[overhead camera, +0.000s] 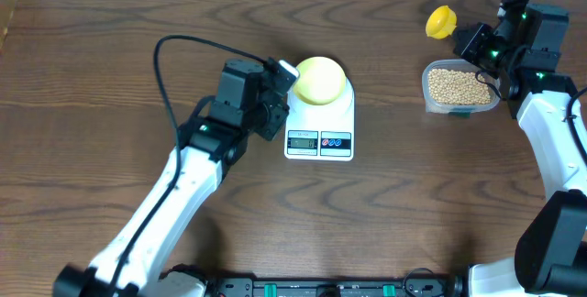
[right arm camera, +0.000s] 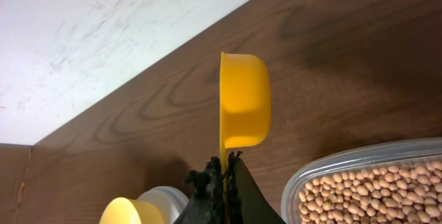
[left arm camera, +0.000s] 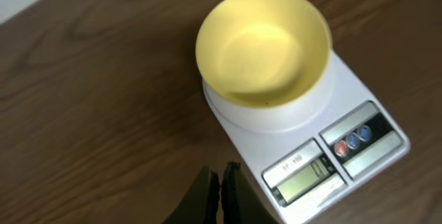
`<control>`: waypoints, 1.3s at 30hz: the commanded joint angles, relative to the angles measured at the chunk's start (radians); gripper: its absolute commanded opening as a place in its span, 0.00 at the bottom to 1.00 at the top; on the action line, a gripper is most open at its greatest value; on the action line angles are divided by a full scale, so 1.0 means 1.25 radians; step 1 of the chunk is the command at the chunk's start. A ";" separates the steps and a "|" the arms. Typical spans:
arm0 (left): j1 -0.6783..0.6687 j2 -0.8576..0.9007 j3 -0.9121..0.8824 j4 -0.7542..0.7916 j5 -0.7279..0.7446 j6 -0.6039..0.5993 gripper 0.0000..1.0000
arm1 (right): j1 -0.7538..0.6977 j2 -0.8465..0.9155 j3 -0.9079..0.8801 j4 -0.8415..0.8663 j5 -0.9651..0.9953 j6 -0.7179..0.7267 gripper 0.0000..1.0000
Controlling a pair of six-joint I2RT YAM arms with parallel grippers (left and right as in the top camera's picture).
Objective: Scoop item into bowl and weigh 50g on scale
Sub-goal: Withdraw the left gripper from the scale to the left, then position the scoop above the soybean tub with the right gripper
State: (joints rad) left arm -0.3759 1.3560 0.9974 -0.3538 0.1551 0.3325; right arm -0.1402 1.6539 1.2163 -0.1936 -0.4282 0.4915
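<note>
Two things sit mid-table from above: the small round yellow-green bowl (overhead camera: 320, 80) on the white flat kitchen scale (overhead camera: 319, 134). Left wrist: the left gripper (left arm camera: 222, 186) is pressed together, holding nothing. Right wrist: the right gripper (right arm camera: 225, 163) pinches the yellow plastic scoop (right arm camera: 243, 99); little tan round beans (right arm camera: 376, 191) lie just beside it, in the clear plastic tub (right arm camera: 345, 160).
</note>
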 commanded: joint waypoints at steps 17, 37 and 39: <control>0.129 -0.092 -0.063 -0.132 0.259 0.175 0.07 | -0.002 -0.020 0.017 0.000 0.006 -0.014 0.01; 0.233 -0.087 -0.063 -0.149 0.382 0.216 0.98 | -0.002 -0.020 0.016 -0.001 0.006 -0.014 0.01; 0.233 -0.086 -0.063 -0.150 0.382 0.216 0.97 | -0.002 -0.020 0.016 -0.001 0.006 -0.014 0.01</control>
State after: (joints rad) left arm -0.0879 1.2491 0.9169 -0.5377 0.6193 0.5888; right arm -0.1402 1.6539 1.2163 -0.1967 -0.4255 0.4889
